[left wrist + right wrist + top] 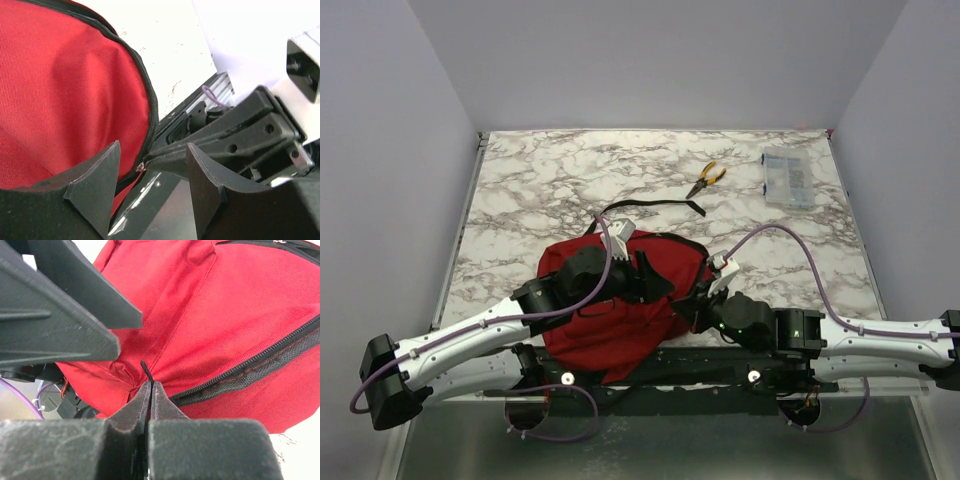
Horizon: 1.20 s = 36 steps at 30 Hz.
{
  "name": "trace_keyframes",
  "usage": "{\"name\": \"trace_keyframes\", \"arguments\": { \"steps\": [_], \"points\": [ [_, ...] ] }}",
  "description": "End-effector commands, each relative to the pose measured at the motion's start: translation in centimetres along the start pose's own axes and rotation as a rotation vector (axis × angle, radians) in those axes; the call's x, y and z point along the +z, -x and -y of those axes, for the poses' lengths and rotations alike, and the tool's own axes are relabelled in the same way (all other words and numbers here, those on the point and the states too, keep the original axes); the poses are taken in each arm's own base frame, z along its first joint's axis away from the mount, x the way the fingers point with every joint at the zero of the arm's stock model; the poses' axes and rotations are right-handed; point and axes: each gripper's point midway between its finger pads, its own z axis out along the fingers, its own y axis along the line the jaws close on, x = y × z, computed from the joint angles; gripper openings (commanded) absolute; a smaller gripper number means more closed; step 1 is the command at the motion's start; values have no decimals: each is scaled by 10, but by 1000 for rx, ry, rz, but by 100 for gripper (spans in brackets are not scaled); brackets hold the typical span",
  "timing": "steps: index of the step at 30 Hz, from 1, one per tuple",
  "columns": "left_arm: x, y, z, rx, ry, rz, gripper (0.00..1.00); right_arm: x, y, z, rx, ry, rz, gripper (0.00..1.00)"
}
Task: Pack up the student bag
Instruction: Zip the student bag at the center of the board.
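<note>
Student bag lies at the worktop's near edge, between both arms. Right gripper is closed, pinching a thin black tab beside the zipper. The left gripper stands open at the bag's zipped edge. Unzipping seems to be the step in hand; the next move calls for the left gripper to close at the tab.

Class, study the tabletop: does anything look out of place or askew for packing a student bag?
Yes. The student bag lies slumped, its lower part seemingly over the near edge of the table. Yellow-handled pliers lie at the far side, an odd item for school.
</note>
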Motion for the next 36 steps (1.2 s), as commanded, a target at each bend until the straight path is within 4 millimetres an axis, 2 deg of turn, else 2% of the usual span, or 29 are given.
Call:
{"name": "trace_keyframes", "arguments": {
  "steps": [1,6,11,17,22,24,29,30,31,35,36],
  "points": [
    [5,-11,10,-125,-69,-85,57,2,13,-14,-7,62,49,0],
    [14,-22,4,-145,-52,-144,46,3,12,-14,-12,63,52,0],
    [17,-24,0,-146,-39,-152,34,3,14,-15,-14,63,52,0],
    [19,-29,-3,-171,-30,-167,31,2,16,-13,-2,52,60,0],
    [23,-32,-3,-154,-29,-184,14,5,16,-13,-5,40,65,0],
    [22,-32,-4,-146,-31,-184,0,6,15,-12,-7,32,63,0],
    [16,-27,-5,-127,-35,-145,0,6,8,-13,-38,51,34,0],
    [14,-25,-6,-123,-35,-128,0,7,5,-14,-57,57,22,2],
    [13,-23,-6,-119,-35,-115,0,8,1,-12,-74,49,6,9],
    [8,-17,-2,-101,-55,-91,0,13,-9,-15,-126,51,-48,27],
    [8,-17,-1,-100,-60,-91,0,14,-10,-16,-132,53,-54,30]
  ]
}}
